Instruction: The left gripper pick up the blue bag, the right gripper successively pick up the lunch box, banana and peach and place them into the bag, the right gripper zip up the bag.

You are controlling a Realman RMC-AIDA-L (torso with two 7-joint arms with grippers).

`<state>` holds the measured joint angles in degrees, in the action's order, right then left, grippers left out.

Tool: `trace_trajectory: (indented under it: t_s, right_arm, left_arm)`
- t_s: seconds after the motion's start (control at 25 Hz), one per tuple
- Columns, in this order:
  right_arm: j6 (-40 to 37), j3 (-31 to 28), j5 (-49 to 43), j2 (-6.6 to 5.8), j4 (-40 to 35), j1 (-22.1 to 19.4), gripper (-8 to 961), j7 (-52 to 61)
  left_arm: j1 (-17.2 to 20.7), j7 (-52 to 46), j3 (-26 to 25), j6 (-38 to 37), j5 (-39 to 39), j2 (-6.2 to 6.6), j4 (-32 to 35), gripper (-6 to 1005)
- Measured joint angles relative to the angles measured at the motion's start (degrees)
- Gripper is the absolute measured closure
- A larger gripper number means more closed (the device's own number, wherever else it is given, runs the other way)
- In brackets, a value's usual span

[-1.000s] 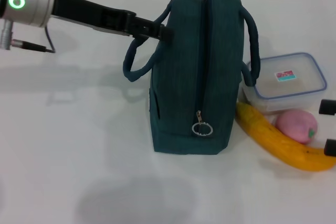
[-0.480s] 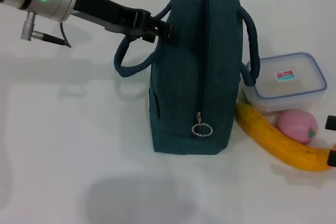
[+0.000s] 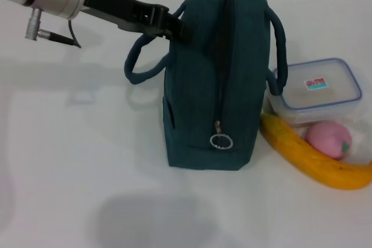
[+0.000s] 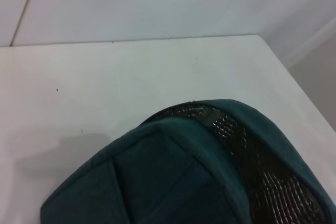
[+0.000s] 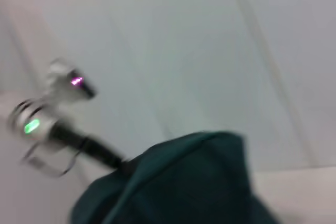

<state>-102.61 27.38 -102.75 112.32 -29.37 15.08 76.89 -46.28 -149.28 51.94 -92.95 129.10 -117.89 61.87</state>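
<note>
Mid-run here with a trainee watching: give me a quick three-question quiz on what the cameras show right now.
1. True or false: the lunch box is already inside the blue bag.
2. What lies between the banana and the lunch box: A) peach, B) zipper ring, C) left gripper?
3. Which part of the bag is the left gripper at?

Key: 1. False, it sits on the table beside the bag. 2. A. 3. The upper left side, by the left handle.
</note>
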Motion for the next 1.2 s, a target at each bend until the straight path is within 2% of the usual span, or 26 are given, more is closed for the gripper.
trace_trajectory:
  t_s: [0.24,0.52,0.76,1.08,1.2]
  right_arm:
    - [6.2,-9.9,0.2,-0.38,8.3,1.6,93,5.5]
    - [17.1,-12.8,0.3,-0.28,12.4,3.1,93,18.4]
    - [21.6,-12.5,-0.1,-0.25,15.1,6.1,93,23.5]
    - [30.4,-6.9,-1.2,0.04,18.4,11.3,94,25.7]
    - [31.3,-6.0,-1.2,0.43,18.7,12.1,102,25.8]
  left_arm:
    - [0.3,-0.2,0.2,0.4,0.0,-0.23,0.0,891]
    - [0.3,0.2,0.4,0.4,0.1,-0.68,0.0,930]
    - [0.3,1.6,0.5,0.4,0.1,-0.96,0.0,952]
    - [0.3,2.5,1.6,0.2,-0.1,-1.25,0.0,952]
    - [0.4,2.5,2.0,0.1,-0.1,-1.31,0.0,952]
